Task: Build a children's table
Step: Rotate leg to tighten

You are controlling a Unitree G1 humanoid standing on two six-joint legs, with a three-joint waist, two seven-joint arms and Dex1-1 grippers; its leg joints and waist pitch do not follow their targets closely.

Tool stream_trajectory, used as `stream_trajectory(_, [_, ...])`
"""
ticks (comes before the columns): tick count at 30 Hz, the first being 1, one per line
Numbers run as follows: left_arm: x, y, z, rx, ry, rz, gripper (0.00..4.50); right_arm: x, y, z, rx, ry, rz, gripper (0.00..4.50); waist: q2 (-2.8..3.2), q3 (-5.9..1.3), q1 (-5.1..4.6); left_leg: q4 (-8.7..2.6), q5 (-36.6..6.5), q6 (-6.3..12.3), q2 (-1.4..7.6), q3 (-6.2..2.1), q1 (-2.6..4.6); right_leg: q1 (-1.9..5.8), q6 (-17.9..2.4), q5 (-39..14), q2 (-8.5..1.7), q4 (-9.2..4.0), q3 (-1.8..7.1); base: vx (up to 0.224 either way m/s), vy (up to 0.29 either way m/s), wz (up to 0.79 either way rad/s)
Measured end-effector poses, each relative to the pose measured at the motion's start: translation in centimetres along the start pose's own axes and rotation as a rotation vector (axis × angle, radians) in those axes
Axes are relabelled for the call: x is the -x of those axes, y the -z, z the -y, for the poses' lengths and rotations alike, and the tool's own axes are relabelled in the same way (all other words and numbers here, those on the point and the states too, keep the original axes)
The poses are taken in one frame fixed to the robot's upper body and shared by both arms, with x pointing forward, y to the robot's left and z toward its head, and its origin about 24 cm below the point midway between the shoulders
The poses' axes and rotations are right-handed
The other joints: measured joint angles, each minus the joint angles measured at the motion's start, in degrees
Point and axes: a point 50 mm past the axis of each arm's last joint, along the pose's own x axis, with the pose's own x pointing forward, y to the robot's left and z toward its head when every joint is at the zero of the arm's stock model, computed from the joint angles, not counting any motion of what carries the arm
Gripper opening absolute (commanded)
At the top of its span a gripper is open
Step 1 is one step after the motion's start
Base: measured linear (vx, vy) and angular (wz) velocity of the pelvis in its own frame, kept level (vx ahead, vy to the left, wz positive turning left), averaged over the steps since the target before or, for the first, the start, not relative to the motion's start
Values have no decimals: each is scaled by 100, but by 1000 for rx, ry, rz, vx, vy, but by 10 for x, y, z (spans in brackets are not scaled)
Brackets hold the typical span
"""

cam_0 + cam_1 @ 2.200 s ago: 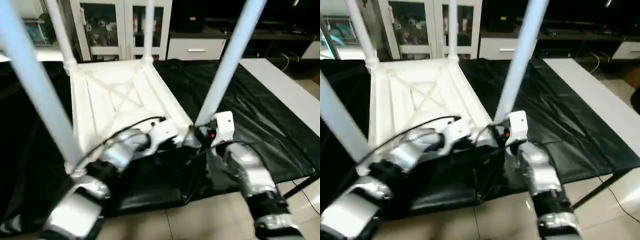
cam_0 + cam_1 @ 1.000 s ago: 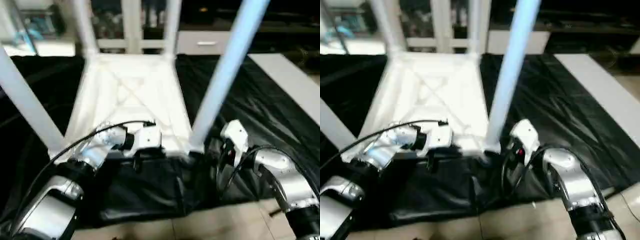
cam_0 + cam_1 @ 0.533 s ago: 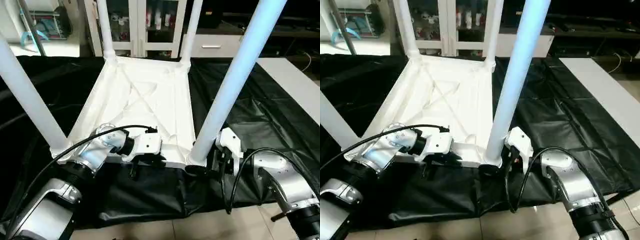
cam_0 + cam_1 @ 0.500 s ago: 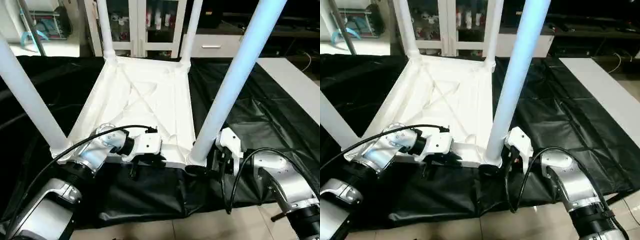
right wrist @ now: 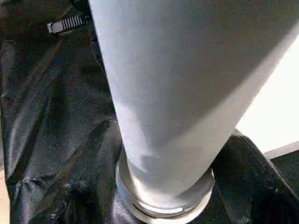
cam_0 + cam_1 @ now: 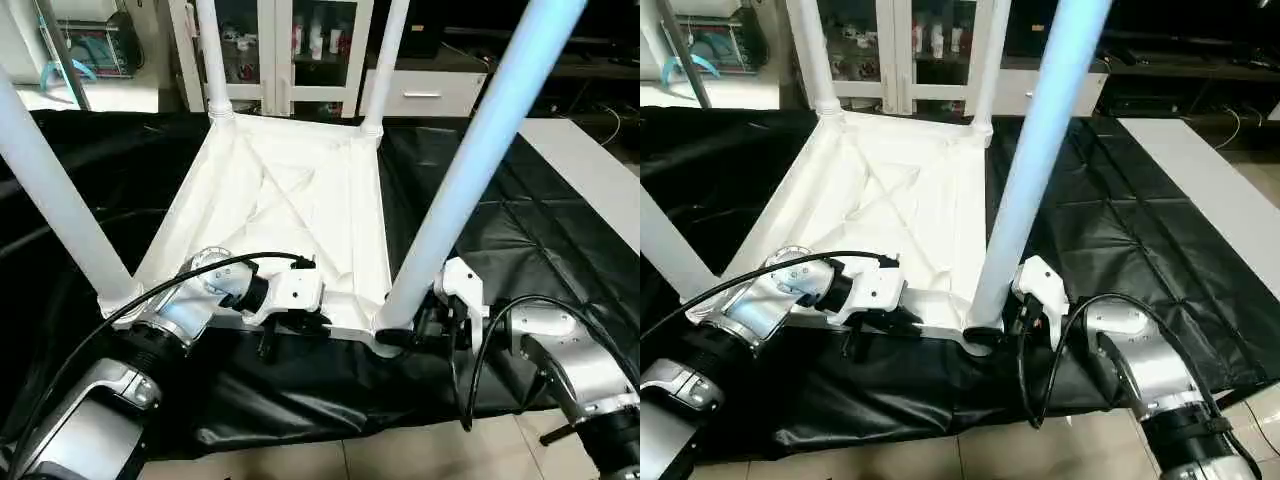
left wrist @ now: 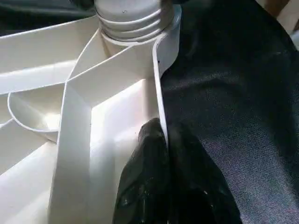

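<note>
Tabletop (image 6: 290,215): white plastic, smooth, ribbed underside, slight sheen. Legs (image 6: 470,170): white plastic, smooth, satin. Bench cover (image 6: 520,230): black sheeting, glossy, creased. Forearms (image 6: 560,365): silver metal, polished. Floor (image 6: 400,450): glossy tile.

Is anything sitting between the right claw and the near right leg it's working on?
Nothing visible. The right claw is at the base of the near right leg, with a finger on each side of it just above the socket. The tabletop's corner and the black cloth lie under them.
</note>
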Motion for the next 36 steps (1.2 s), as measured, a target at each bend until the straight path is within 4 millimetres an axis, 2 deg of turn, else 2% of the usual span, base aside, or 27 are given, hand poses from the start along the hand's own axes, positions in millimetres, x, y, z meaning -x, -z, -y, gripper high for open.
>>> stream_trajectory(7, [0,0,0,0,2,0,0,0,0,2,12,-9,2,219,-10,-11,0,1,1,2,0,0,2,1,0,0,0,3,0,0,0,0])
stream_trajectory(13, [-1,0,1,1,7,-5,0,-1,2,2,12,-13,-3,210,-33,-45,-2,1,-1,-1,0,0,11,10,0,0,0,3,0,0,0,0])
stream_trajectory(16, [-3,3,0,27,-16,-14,0,-9,6,4,-14,29,18,209,-44,-64,-29,1,-2,-5,3,0,37,53,0,0,2,4,0,0,0,0])
stream_trajectory(19, [-8,6,-7,91,-107,-23,0,-18,10,12,-64,153,43,208,-32,-66,-110,13,-2,-6,1,-5,93,95,61,-37,2,-14,1,-57,3,-1])
stream_trajectory(20, [-12,6,-12,135,-175,-20,0,-24,12,18,-109,261,70,207,-37,-63,-156,30,-2,-6,1,-16,95,93,77,-47,1,-19,-3,-71,14,-5])
stream_trajectory(22, [-19,4,-18,180,-244,-19,0,-30,12,24,-153,397,94,206,-11,-42,-210,62,-2,-6,-7,-44,80,86,89,-55,0,-36,-16,-97,28,-11])
stream_trajectory(23, [-24,3,-22,222,-297,-11,0,-35,12,27,-187,479,108,206,8,-33,-253,71,-2,-5,-15,-83,68,91,98,-61,-1,-61,-36,-79,39,-14])
stream_trajectory(24, [-31,-1,-27,247,-348,-11,0,-39,11,32,-221,577,119,206,20,-23,-308,82,-2,-5,-20,-120,46,89,103,-64,-1,-93,-66,-72,41,-11])
stream_trajectory(25, [-38,-6,-32,282,-406,-9,0,-44,8,38,-244,678,126,205,64,3,-348,85,-2,-5,-18,-159,23,100,103,-64,-8,-161,-136,-72,41,-11])
stream_trajectory(27, [-47,-13,-37,314,-475,-9,0,-49,5,43,-278,811,139,204,118,22,-387,80,-2,-4,-15,-188,-11,103,102,-64,-14,-247,-195,-30,23,-5])
stream_trajectory(29, [-57,-18,-41,325,-546,-10,0,-57,2,47,-320,956,161,204,152,37,-444,80,-2,-3,-19,-187,-31,98,100,-63,-16,-276,-196,0,0,0])
stream_trajectory(32, [-66,-23,-45,305,-613,-20,0,-71,-3,50,-360,1093,183,202,179,52,-468,79,-2,-2,-19,-181,-58,86,97,-61,-19,-286,-194,0,0,0])
stream_trajectory(36, [-67,-26,-47,273,-637,-29,0,-77,-6,51,-379,1128,221,201,186,58,-465,78,-1,0,-19,-165,-64,82,57,-36,-19,-282,-178,0,0,0])
